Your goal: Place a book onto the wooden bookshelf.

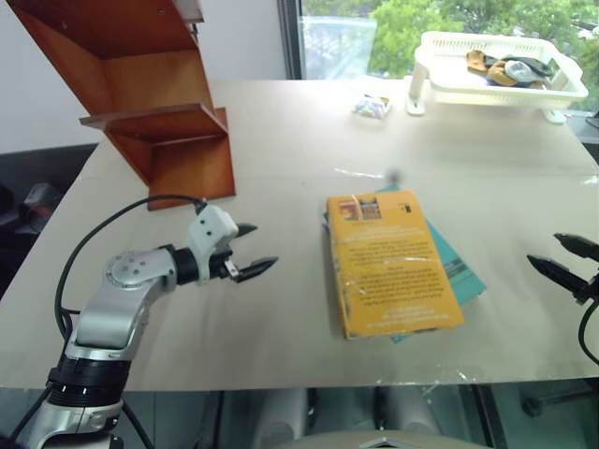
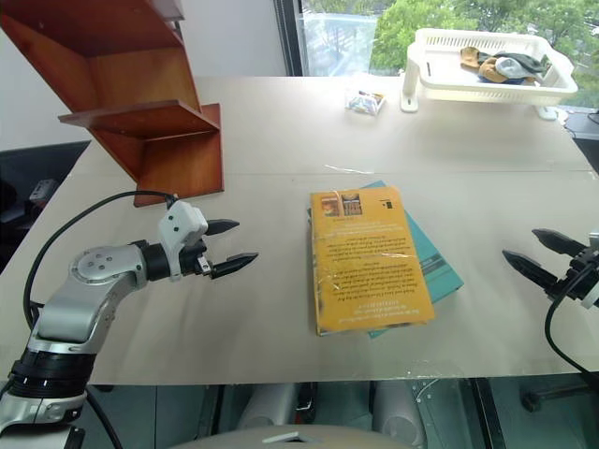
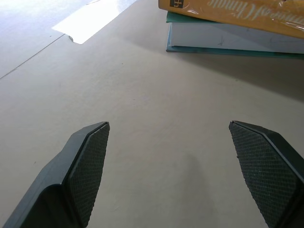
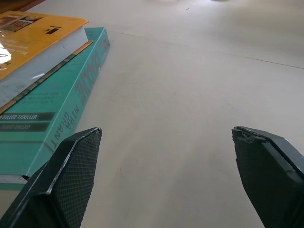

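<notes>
The yellow-orange book [image 1: 391, 265] in shiny wrap lies flat at the middle of the table, stacked on a teal book [image 1: 463, 269]. The reddish-brown wooden bookshelf [image 1: 154, 103] stands at the far left corner of the table. My left gripper [image 1: 251, 249] hovers open to the left of the book, pointing toward it, nothing between its fingers [image 3: 85, 166]. My right gripper [image 1: 562, 258] is open at the right edge, pointing left at the books, also empty. The right wrist view shows both books [image 4: 33, 52] a short way ahead of its fingers [image 4: 71, 180].
A white plastic rack [image 1: 496, 70] holding small items stands at the far right of the table. A small wrapped packet [image 1: 372, 107] lies near it. Bare tabletop [image 1: 281, 168] stretches between the shelf and the books.
</notes>
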Tool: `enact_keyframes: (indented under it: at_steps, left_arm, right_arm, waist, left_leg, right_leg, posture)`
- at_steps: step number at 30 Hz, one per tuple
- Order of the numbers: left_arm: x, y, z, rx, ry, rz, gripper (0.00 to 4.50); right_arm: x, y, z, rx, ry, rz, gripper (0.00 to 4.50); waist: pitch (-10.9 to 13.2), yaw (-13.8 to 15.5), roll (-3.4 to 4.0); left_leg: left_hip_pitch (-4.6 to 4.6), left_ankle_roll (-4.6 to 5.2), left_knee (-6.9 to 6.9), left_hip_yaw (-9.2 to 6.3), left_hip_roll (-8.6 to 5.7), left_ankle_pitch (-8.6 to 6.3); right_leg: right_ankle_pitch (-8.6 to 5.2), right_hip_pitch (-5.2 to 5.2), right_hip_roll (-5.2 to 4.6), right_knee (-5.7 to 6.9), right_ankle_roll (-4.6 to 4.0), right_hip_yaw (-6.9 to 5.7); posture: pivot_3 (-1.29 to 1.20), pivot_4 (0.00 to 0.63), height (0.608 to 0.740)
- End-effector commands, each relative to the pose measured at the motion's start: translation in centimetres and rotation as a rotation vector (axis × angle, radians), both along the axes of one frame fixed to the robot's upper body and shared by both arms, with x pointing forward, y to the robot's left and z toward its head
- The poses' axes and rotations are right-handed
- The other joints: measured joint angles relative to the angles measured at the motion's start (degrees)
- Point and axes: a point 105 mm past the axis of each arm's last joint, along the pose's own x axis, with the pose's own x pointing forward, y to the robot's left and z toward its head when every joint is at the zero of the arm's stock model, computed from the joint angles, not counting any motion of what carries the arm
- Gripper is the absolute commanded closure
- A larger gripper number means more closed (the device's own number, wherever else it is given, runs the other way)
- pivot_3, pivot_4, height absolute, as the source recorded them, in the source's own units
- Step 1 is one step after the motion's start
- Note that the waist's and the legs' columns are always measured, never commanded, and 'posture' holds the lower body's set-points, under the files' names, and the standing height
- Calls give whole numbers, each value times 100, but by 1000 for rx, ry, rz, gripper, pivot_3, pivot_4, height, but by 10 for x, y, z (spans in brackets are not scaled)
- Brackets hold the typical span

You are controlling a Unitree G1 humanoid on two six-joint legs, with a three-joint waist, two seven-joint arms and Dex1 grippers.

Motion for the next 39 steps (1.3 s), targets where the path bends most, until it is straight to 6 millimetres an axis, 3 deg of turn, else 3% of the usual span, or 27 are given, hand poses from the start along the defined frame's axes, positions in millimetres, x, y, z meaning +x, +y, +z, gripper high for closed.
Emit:
enact_keyframes:
  at_steps: [1, 14, 23, 27, 32, 36, 39]
  left_arm:
    - [-11, 6, 14, -3, -29, -6, 245]
    - [-17, 12, 13, -27, -10, 28, 245]
    - [-15, 11, 13, -8, -25, 23, 245]
    - [-18, 9, 30, -50, -45, -26, 245]
    - [-37, 12, 44, 0, -3, -155, 245]
    - [-60, 19, 82, -63, 76, -294, 245]
    - [-74, 23, 89, -53, 156, -346, 245]
  right_arm:
    - [4, -5, 12, -24, -36, 7, 0]
    - [6, -9, 11, -32, -34, 22, 0]
    - [11, 1, 7, -15, -18, 51, 0]
    - [15, 14, 3, 3, 2, 82, 0]
    - [20, 38, 13, 63, -19, 164, 0]
    - [21, 69, 17, 79, -4, 275, 0]
    - [22, 77, 16, 78, 8, 301, 0]
  waist:
    - [1, -5, -1]
    - [3, -28, -5]
    - [3, -36, -5]
    - [3, -37, -6]
    - [4, -53, -4]
    - [8, -56, -11]
    - [12, -55, -13]
  left_leg:
    - [0, 0, -1, 0, 0, 0]
    - [6, 4, -13, 18, 1, -3]
    - [7, 4, -15, 20, 1, -3]
    - [7, 4, -15, 20, 2, -3]
    - [5, 3, -19, 21, 4, -4]
    - [6, 2, -27, 22, 7, -4]
    - [2, 1, -32, 23, 7, -4]
  right_leg:
    - [0, 0, 0, 0, 0, 0]
    - [0, -3, -6, -7, 0, 12]
    - [0, -3, -7, -8, -1, 13]
    - [0, -4, -8, -8, -1, 13]
    - [-1, -8, -11, -10, -3, 14]
    - [-3, -11, -17, -13, -8, 11]
    - [-7, -26, -41, -12, -14, 8]
  posture:
    - [0, 150, 740]
    - [0, 150, 740]
    - [0, 150, 740]
    - [0, 150, 740]
    - [0, 150, 740]
    - [0, 150, 740]
    - [0, 150, 740]
